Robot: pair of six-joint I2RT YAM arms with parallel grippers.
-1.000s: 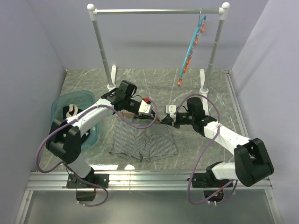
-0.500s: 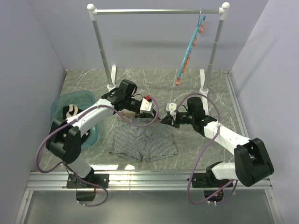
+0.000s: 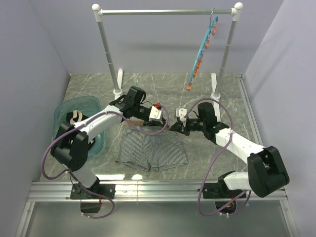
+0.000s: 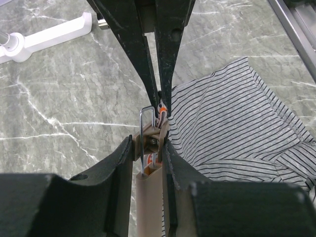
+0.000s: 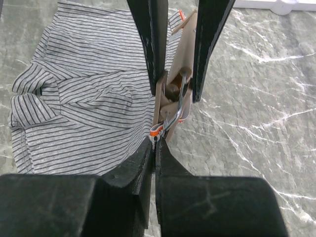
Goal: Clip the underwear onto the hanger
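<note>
The grey-and-white striped underwear (image 3: 153,150) lies flat on the table in front of both arms. My left gripper (image 4: 148,142) is shut on the wire-sprung clip (image 4: 151,129) at the end of the wooden hanger (image 4: 149,197) and squeezes it. My right gripper (image 5: 154,140) is shut on the same clip, at its orange part. In the top view the two grippers meet tip to tip, left gripper (image 3: 150,114) and right gripper (image 3: 174,127), at the waistband's right corner. Most of the hanger bar is hidden under the left arm.
A teal basket (image 3: 61,106) with dark and cream clothing stands at the left. At the back is a clothes rack (image 3: 165,11) with white feet (image 3: 118,84), and a slim teal-blue hanger (image 3: 200,54) with orange clips hangs from its right end.
My left gripper with the hanger clip has shifted slightly right toward the right gripper. The teal-blue hanger on the rack sways a little. Both grips are unchanged.
</note>
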